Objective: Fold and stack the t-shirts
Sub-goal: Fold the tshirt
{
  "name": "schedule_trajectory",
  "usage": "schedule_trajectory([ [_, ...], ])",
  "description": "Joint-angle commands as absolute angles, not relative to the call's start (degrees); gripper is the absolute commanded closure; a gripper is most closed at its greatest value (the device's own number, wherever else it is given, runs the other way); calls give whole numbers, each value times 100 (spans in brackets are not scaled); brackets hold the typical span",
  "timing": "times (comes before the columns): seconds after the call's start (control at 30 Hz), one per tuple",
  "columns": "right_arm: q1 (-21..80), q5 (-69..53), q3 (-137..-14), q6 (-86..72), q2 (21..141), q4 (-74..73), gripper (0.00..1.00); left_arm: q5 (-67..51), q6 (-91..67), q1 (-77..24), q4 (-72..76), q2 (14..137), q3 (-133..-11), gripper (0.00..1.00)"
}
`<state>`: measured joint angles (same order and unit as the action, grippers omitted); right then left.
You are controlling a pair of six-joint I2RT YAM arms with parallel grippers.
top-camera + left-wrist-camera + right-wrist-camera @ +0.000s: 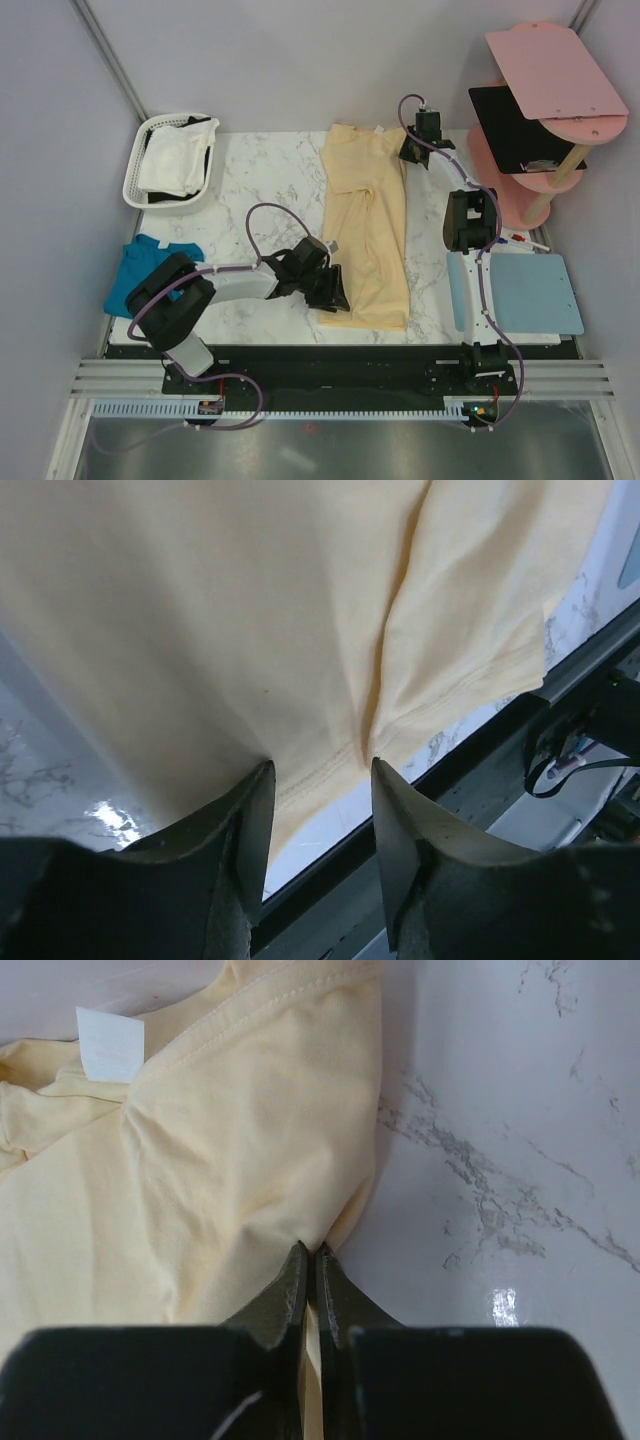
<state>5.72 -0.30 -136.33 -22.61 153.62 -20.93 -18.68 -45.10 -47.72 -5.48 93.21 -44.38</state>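
While the right hand pinches the yellow shirt and the left hand sits wide, nothing is stacked yet.

You see the pale yellow t-shirt is soft matt cloth; the marbled table is smooth, glossy; the basket is plastic.

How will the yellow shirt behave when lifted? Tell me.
Probably floppy: the yellow shirt lies creased and folded over itself. It would likely sag from where the right fingers pinch its edge. Seems thin and light, puckering at that pinch.
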Motion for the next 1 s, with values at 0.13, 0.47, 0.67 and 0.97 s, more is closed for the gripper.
schedule_trajectory([
  [0.13, 483, -132, -13465, -2206, 15416, -2136, 91, -2136, -4896, -4922, 211, 9168, -4324, 50],
  [0.47, 475, -202, -13412, -2276, 15442, -2101, 91, -2145, -4878, -5080, 53, 9290, -4614, 50],
  [0.67, 466, -211, -13403, -2294, 15434, -2083, 91, -2136, -4887, -5264, 61, 9606, -4860, 51],
  [0.97, 439, -281, -13368, -2338, 15425, -2065, 91, -2022, -4913, -5326, -140, 9826, -4904, 98],
])
